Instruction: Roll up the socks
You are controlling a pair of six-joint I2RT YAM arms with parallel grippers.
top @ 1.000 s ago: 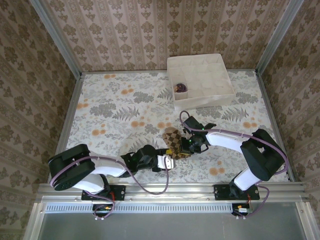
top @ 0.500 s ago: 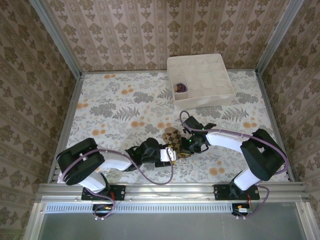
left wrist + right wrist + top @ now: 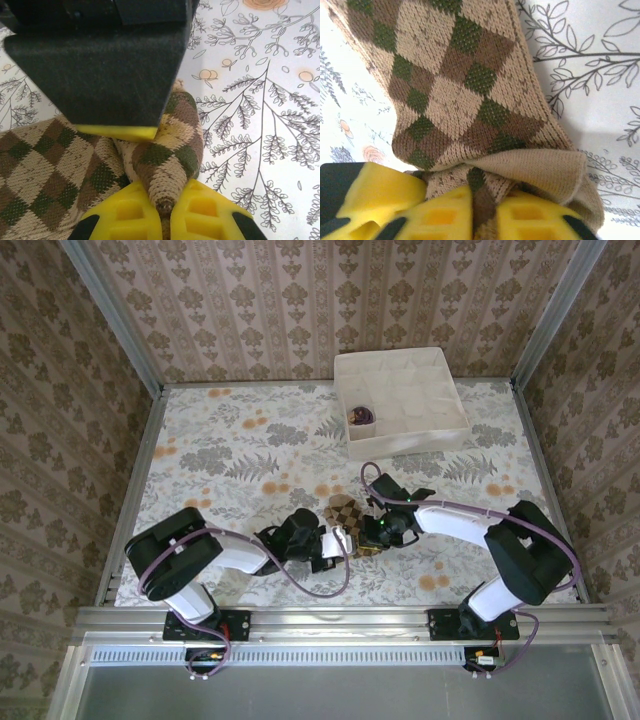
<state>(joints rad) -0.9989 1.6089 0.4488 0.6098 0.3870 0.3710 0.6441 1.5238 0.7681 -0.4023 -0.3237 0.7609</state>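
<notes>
On the table (image 3: 220, 455), the left gripper (image 3: 164, 212) pinches a fold of the sock (image 3: 455, 85); the right gripper (image 3: 482, 215) clenches its edge.

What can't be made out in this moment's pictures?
Top external: how the left jaws and right jaws meet the argyle sock; too small, arms crowd it.
Right wrist: whether the right jaws clamp the sock's fold or merely flank it; bottom edge cuts it off.
Left wrist: sock's far end, behind a black block.
Top external: purplish item in the divider box, too small to identify.
</notes>
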